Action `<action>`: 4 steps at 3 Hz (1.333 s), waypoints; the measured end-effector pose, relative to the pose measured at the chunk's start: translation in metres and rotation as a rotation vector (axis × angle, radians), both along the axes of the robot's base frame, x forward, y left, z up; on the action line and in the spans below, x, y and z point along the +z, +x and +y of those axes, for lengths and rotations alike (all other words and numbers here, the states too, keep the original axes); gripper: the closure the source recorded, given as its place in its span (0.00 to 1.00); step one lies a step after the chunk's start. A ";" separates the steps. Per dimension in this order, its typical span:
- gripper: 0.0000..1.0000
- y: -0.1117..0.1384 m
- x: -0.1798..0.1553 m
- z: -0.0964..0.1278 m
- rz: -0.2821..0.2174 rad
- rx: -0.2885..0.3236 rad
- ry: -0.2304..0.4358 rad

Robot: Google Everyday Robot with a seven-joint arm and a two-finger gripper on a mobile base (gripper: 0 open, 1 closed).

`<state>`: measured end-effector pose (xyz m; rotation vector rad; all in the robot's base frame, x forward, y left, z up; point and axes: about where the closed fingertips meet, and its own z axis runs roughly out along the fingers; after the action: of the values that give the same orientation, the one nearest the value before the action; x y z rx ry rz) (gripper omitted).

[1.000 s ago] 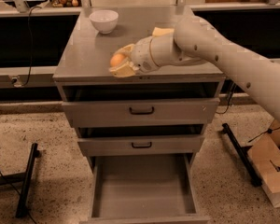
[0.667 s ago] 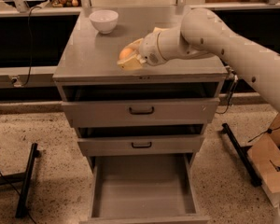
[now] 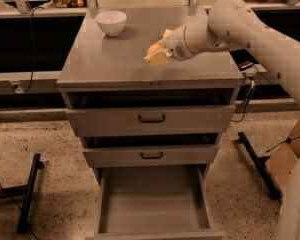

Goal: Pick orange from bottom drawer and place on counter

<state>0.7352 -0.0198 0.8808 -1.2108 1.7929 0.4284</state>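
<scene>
My gripper (image 3: 156,52) is over the middle of the counter (image 3: 110,61), reaching in from the right on a white arm. It is shut on the orange (image 3: 152,48), a small round orange ball that shows between the pale fingers (image 3: 157,58) just above the grey top. The bottom drawer (image 3: 155,196) is pulled fully out below, plain grey inside with nothing in it.
A white bowl (image 3: 111,22) stands at the counter's back left. Two drawers with black handles (image 3: 151,118) sit a little ajar above the open one. A black stand (image 3: 27,191) is on the floor at left, a cardboard box (image 3: 290,156) at right.
My gripper has moved with the orange from the counter's front edge further back and to the right, over the middle of the top.
</scene>
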 end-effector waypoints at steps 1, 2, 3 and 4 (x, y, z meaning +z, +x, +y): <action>1.00 0.007 -0.013 -0.026 0.009 -0.068 -0.026; 1.00 0.007 -0.029 -0.046 0.029 -0.112 -0.059; 0.82 0.007 -0.030 -0.042 0.031 -0.106 -0.058; 0.58 -0.001 -0.031 -0.036 0.030 -0.078 -0.047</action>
<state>0.7345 -0.0555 0.8496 -1.1682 1.8787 0.3632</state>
